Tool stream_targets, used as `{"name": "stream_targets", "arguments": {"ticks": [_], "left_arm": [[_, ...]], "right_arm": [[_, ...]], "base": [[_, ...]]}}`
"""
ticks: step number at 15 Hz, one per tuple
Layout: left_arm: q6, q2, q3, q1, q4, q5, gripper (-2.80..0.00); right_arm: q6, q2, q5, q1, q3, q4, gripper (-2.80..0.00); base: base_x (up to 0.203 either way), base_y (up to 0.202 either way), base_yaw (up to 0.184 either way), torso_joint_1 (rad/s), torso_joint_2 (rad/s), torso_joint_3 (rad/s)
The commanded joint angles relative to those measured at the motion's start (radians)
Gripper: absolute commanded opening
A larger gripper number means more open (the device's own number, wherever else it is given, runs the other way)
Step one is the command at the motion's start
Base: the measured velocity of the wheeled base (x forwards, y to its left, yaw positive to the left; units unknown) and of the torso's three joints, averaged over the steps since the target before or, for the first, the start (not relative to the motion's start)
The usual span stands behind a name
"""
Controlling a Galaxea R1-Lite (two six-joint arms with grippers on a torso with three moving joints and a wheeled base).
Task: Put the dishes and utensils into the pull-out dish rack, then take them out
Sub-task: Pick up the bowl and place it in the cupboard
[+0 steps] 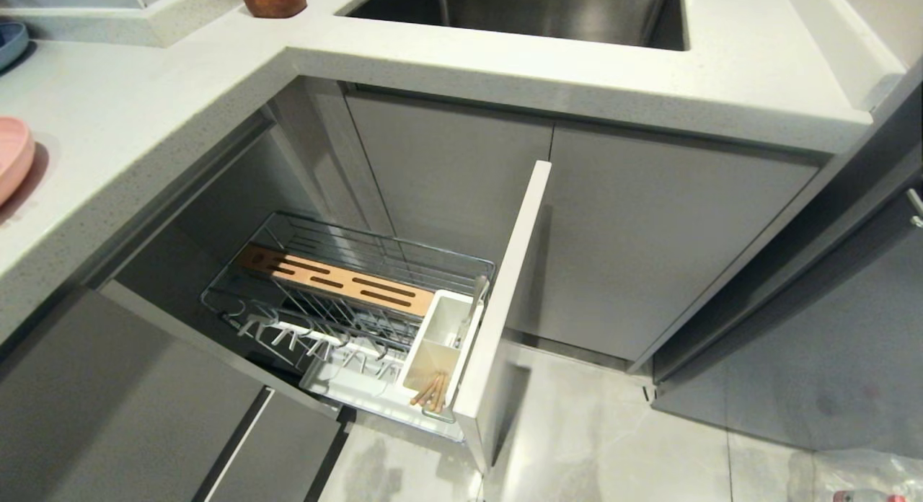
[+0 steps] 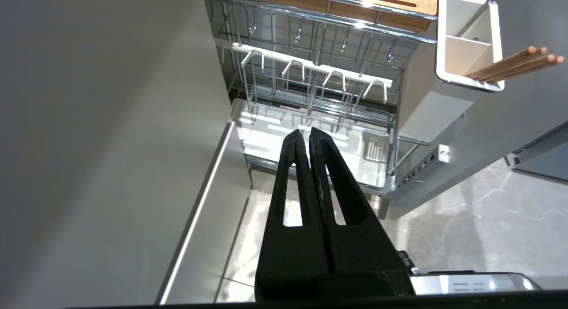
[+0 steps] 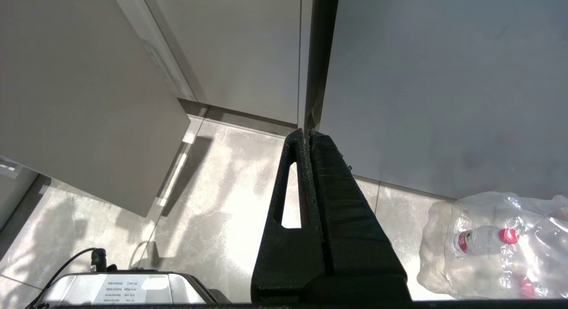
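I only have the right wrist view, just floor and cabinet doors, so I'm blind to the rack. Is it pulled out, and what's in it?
Observer: Yes, the pull-out dish rack is drawn out below the counter; its wire slots hold no dishes.
Operator: Any utensils loaded?
Observer: The chopsticks stand in the white caddy, in the compartment nearer the camera; a spoon handle leans in the farther one.
Operator: Where are the dishes?
Observer: A pink plate and a blue dish sit on the countertop at the head view's left edge.
Operator: And the left gripper?
Observer: The left gripper is shut and empty, pointing toward the rack's drip tray.
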Motion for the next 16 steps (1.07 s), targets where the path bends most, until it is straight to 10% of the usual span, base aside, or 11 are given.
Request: {"name": "stream_targets", "arguments": {"ticks": [1,9,16], "left_arm": [[0.027,0.0,-0.005,0.0,-0.008,-0.001,-2.8],[0.15,0.283,-0.751,-0.004,0.138,-0.135,-2.8],[0.324,0.911,-1.326,-0.082,0.215,0.359,-2.8]], "right_arm": [[0.0,0.002,0.0,0.0,0.0,0.0,-2.8],[0.0,0.002,0.0,0.0,0.0,0.002,-2.8],[0.0,0.002,0.0,0.0,0.0,0.0,-2.8]], "base": [[0.0,0.0,0.0,0.0,0.0,0.0],[0.0,0.0,0.0,0.0,0.0,0.0],[0.0,0.0,0.0,0.0,0.0,0.0]]}}
